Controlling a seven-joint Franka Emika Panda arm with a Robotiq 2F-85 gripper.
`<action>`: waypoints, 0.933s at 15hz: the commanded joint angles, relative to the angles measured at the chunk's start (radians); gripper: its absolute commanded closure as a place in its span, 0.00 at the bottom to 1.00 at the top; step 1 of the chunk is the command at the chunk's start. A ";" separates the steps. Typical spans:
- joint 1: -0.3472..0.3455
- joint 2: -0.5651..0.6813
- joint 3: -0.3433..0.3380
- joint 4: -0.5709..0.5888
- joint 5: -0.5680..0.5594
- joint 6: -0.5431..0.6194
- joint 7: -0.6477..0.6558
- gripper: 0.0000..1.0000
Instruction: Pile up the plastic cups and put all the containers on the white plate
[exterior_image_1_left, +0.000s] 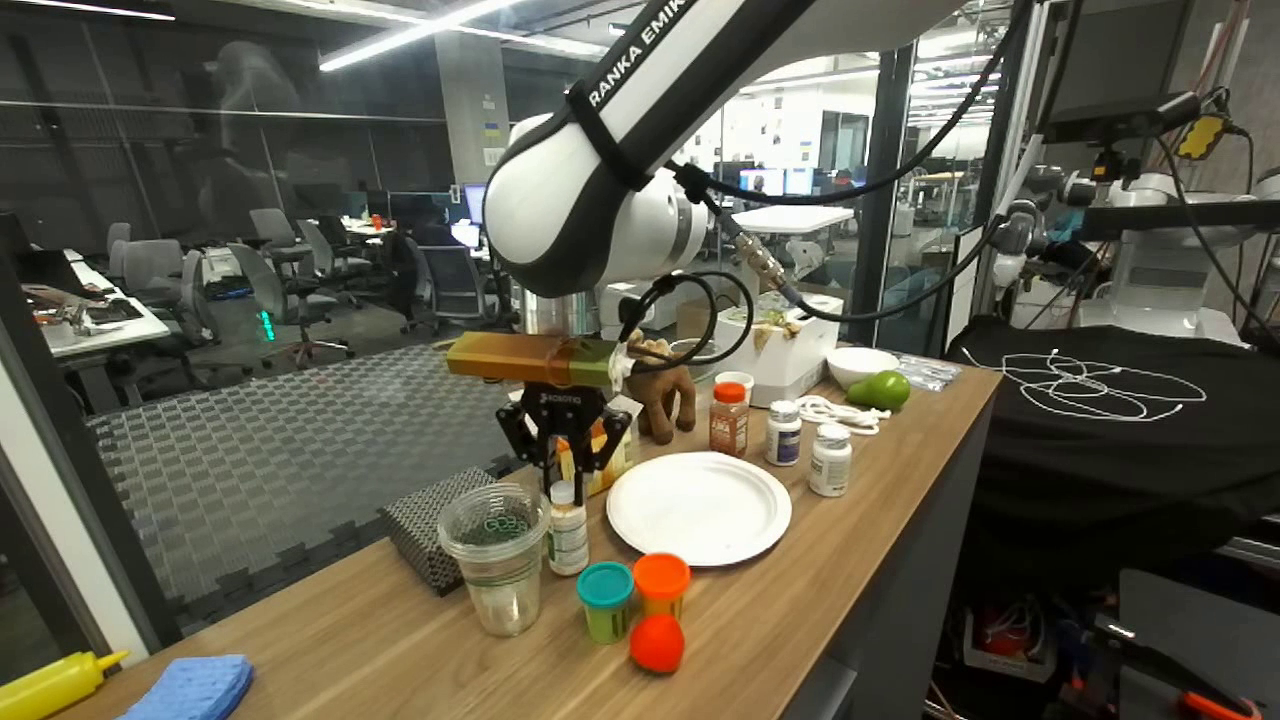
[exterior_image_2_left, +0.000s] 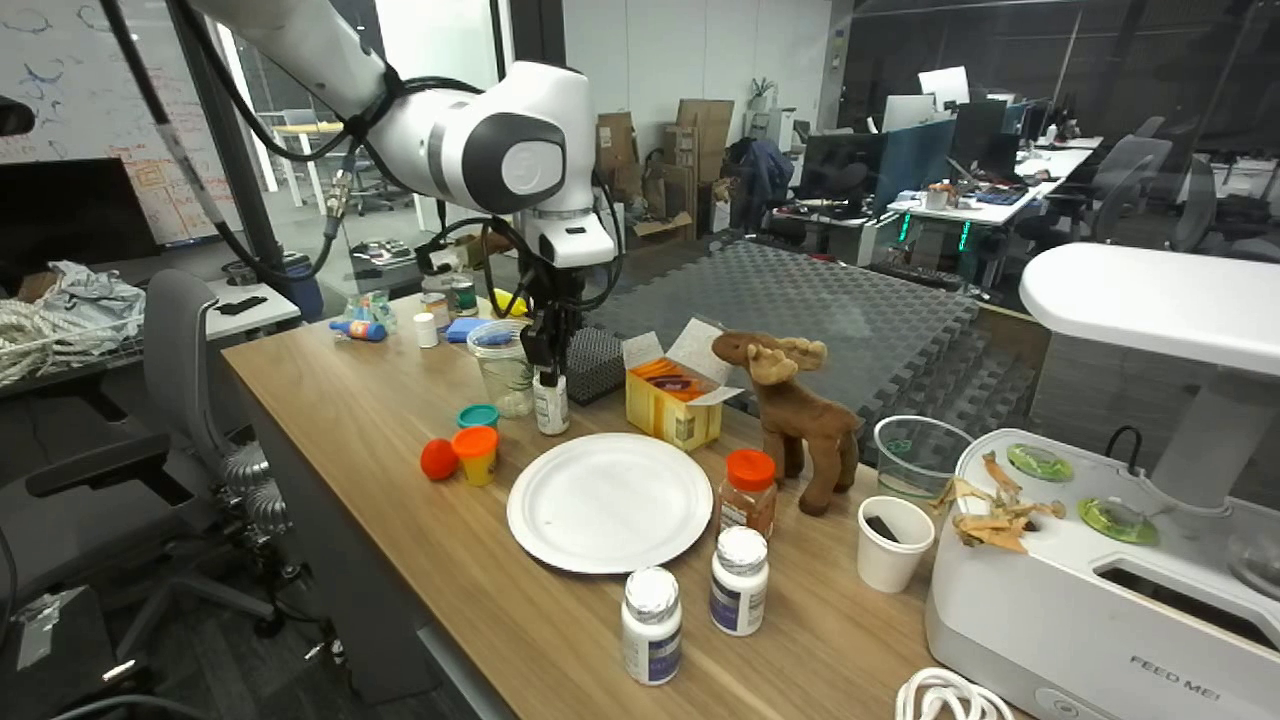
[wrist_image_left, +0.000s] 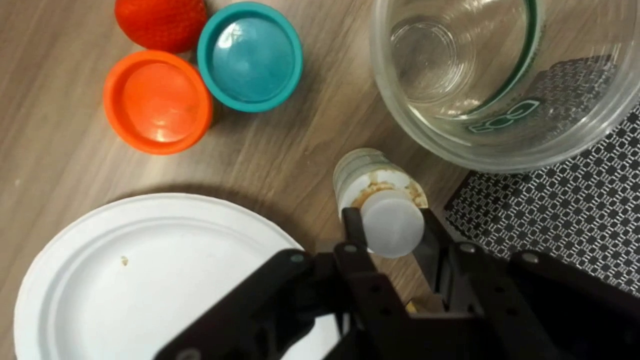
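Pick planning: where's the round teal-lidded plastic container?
Wrist view, upper left: the teal-lidded container is between the round orange-lidded plastic container and the round clear plastic cup.

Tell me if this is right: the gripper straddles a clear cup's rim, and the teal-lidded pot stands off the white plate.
No: the wrist view shows the gripper straddling the cap of the white bottle, not the clear cup. The teal-lidded pot does stand off the white plate.

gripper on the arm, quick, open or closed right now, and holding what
Gripper: closed on the round white cap of the small white plastic bottle; how firmly cannot be told.
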 joint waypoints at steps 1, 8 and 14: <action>-0.016 -0.055 0.000 -0.012 0.015 -0.007 0.002 0.85; -0.042 -0.176 -0.032 -0.087 -0.069 -0.060 -0.061 0.85; -0.069 -0.151 -0.047 -0.150 -0.138 -0.037 -0.165 0.85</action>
